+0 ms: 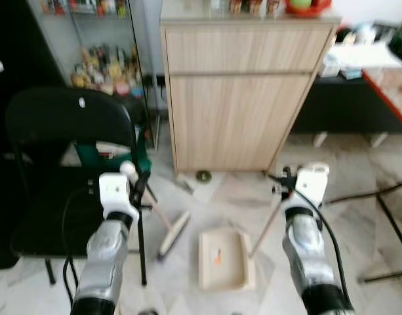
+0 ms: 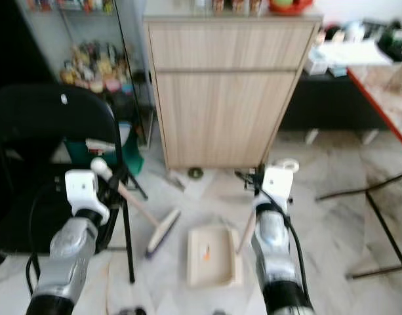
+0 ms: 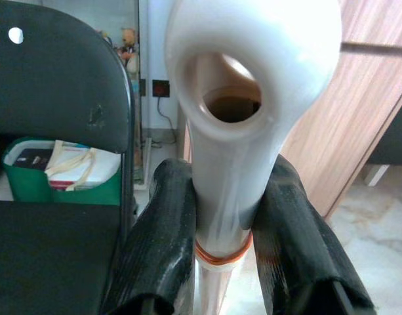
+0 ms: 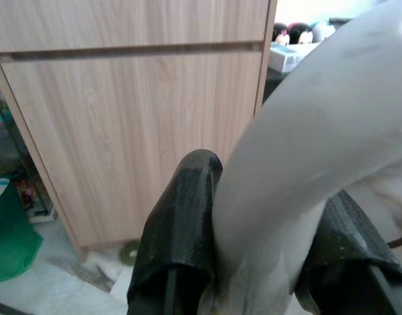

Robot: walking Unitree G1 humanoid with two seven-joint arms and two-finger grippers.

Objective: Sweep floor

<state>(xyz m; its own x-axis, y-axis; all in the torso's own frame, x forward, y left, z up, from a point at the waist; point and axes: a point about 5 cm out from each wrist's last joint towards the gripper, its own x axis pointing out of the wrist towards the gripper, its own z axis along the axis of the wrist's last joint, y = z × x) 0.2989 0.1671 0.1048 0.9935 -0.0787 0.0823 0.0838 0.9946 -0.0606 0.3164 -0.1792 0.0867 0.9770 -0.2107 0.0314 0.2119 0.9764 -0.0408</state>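
Observation:
My left gripper (image 1: pixel 136 180) is shut on the white top end of a broom handle (image 3: pixel 240 98); its black fingers (image 3: pixel 164 243) clamp the shaft on both sides. The handle slopes down to the broom head (image 1: pixel 175 233), which rests on the marble floor. To its right a cream dustpan (image 1: pixel 223 259) lies flat on the floor with a small orange scrap (image 1: pixel 218 256) inside. My right gripper (image 1: pixel 286 184) is shut on the dustpan's long pale handle (image 4: pixel 305 131), which rises from the pan's right side.
A black folding chair (image 1: pixel 63 131) stands close on the left, a green bag (image 1: pixel 102 154) behind it. A wooden cabinet (image 1: pixel 240 98) is straight ahead, with a small dark round thing (image 1: pixel 203 175) at its foot. Black metal legs (image 1: pixel 391 223) cross the floor at right.

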